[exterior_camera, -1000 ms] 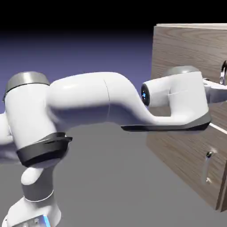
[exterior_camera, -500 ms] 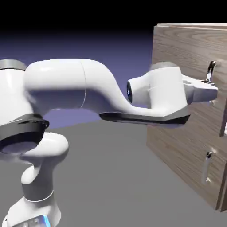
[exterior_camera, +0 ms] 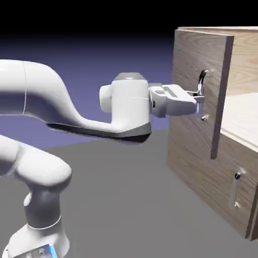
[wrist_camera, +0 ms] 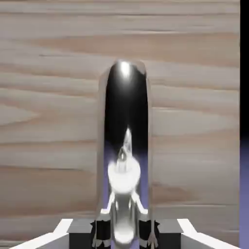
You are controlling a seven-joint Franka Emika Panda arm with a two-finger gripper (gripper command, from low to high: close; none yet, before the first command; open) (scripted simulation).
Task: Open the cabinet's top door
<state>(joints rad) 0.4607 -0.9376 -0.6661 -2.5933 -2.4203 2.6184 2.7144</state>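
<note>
White links of the arm (exterior_camera: 75, 108) fill the left half of the exterior view: a thick upper segment sweeps in from the left edge, dips, and ends in a stubby vertical wrist housing with a grey cap, from which the hand juts out level toward the right. The gripper (exterior_camera: 197, 98) sits at the end of that hand, clamped on the handle (exterior_camera: 201, 85) of the top door (exterior_camera: 199, 88), a silver bar standing upright on the panel's face. The cabinet (exterior_camera: 201, 171) occupies the right side of the view, a big wood-grain box on the grey table (exterior_camera: 116, 201). Its top door stands swung partway out from the front, so the panel's thick edge shows as a vertical strip and pale interior surfaces are visible behind it to the right. Below, the lower door (exterior_camera: 221, 176) lies flush and closed, its short handle (exterior_camera: 236, 189) untouched and well apart from the hand. From the hand view, wood grain of the top door (wrist_camera: 48, 121) fills nearly everything, running in horizontal bands. The handle (wrist_camera: 125, 146) rises up the middle as a dark, shiny bar with a bright highlight near its rounded top. At the bottom edge the fingertips (wrist_camera: 99, 231) press against its sides, closed tight around it.
</note>
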